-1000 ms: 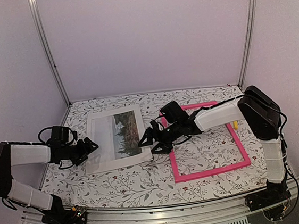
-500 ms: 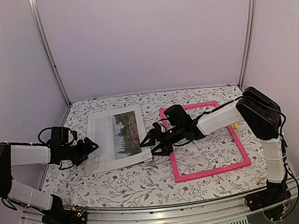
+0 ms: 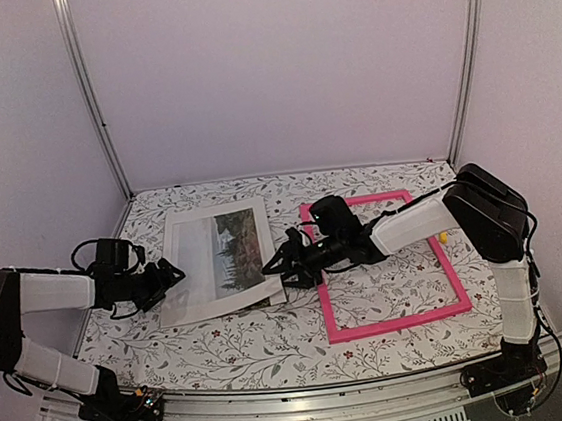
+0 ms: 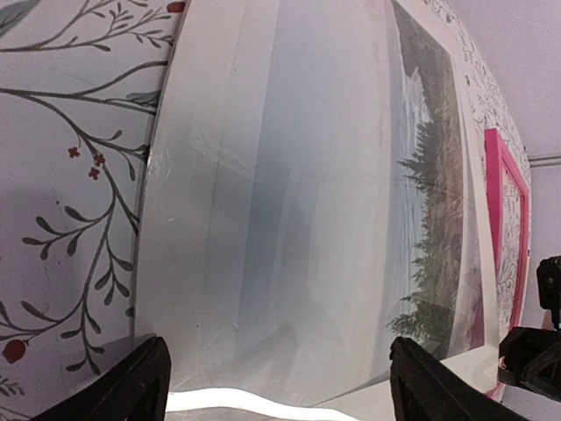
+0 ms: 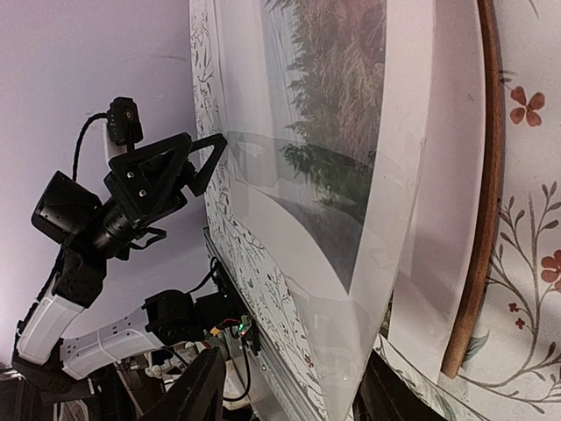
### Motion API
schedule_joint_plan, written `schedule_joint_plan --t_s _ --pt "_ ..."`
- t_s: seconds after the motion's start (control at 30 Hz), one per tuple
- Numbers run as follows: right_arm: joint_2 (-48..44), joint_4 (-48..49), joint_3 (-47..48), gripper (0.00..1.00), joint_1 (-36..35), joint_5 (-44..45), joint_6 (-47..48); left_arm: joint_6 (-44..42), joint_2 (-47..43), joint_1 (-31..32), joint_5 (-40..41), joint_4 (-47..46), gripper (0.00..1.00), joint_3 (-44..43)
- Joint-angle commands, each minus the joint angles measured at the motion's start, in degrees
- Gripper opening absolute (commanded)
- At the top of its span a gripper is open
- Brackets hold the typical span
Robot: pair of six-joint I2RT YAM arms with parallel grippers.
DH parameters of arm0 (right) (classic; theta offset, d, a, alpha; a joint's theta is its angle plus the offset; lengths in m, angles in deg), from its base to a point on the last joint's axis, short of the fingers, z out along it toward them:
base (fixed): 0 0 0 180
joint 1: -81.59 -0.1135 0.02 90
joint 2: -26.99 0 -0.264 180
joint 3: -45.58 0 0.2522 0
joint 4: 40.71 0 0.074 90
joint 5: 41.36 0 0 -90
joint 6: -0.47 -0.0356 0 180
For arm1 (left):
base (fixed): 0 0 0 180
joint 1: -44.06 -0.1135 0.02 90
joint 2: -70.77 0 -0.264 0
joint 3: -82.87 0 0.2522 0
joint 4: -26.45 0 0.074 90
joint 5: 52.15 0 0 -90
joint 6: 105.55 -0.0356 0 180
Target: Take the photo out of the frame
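The photo (image 3: 221, 262), white-margined with a tree print, lies on the floral table left of centre. It also shows in the left wrist view (image 4: 307, 175) and the right wrist view (image 5: 333, 105). The pink frame (image 3: 387, 260) lies flat to its right. My left gripper (image 3: 167, 276) is open at the photo's left edge, jaws either side of that edge (image 4: 280, 395). My right gripper (image 3: 277, 264) is open at the photo's near right corner, and the raised, glossy corner stands between its fingers (image 5: 294, 399). A brown backing board (image 5: 478, 219) shows under the photo's right edge.
A small yellow object (image 3: 443, 236) lies by the frame's right side. The frame's pink edge (image 4: 500, 202) shows beyond the photo. Metal posts and pale walls enclose the table. The table's near rail (image 3: 312, 408) runs along the front.
My right gripper drew back slightly to the right from the photo's edge, then edged towards it again. The left arm, photo and frame have hardly moved.
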Motion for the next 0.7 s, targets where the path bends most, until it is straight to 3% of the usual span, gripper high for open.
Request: schedule_joint_plan --t_s 0.0,0.3,0.57,0.67 --pt "1.25 1.78 0.95 0.49 -0.02 -0.36 -0.01 0.87 1.54 0.39 0.78 7.68 0.89 2.84" --pt "3.95 1.09 2.06 0.33 -0.08 0.58 0.71 0.13 0.93 0.32 0.86 9.32 0.89 1.69" --pt "4.06 -3.82 3.86 0.01 -0.03 2.50 3.44 -1.74 -0.46 0.31 0.99 12.81 0.90 -1.48" --pt "3.38 -5.96 4.27 0.00 -0.03 3.67 4.64 -2.89 -1.74 0.29 2.00 15.87 0.91 -4.29"
